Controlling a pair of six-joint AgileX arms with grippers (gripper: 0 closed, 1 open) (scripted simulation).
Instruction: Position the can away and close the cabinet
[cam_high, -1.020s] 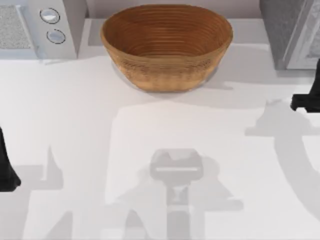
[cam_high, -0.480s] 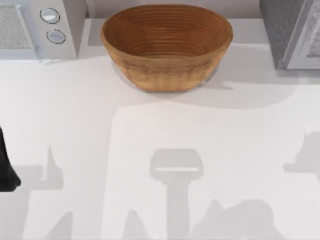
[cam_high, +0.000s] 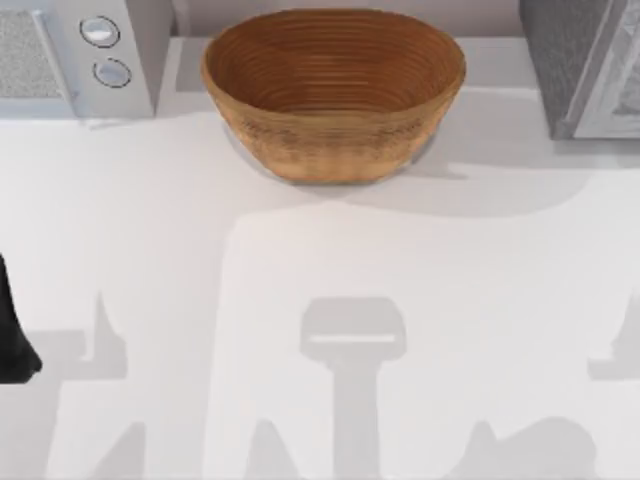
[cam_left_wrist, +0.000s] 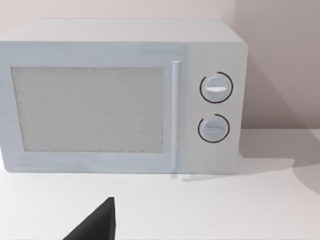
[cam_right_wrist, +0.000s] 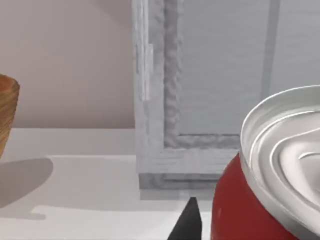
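Close before the right wrist camera, the red can (cam_right_wrist: 250, 210) with its ridged silver top sits facing the grey textured cabinet (cam_right_wrist: 210, 85); whether the right gripper grips it cannot be told. The left arm (cam_high: 12, 335) is parked at the table's left edge, near the smooth white microwave (cam_left_wrist: 120, 95) and the woven oval basket (cam_high: 333, 95).

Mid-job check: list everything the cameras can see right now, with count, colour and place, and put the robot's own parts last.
Wicker basket: one, brown, back centre of the table.
Microwave: one, white with two round dials, back left corner.
Cabinet: one, grey, back right corner.
Can: one, red with a shiny silver top, close in the right wrist view, in front of the cabinet.
Table: one, white.
Left arm: black, at the table's left edge.
Right hand: a dark fingertip beside the can.
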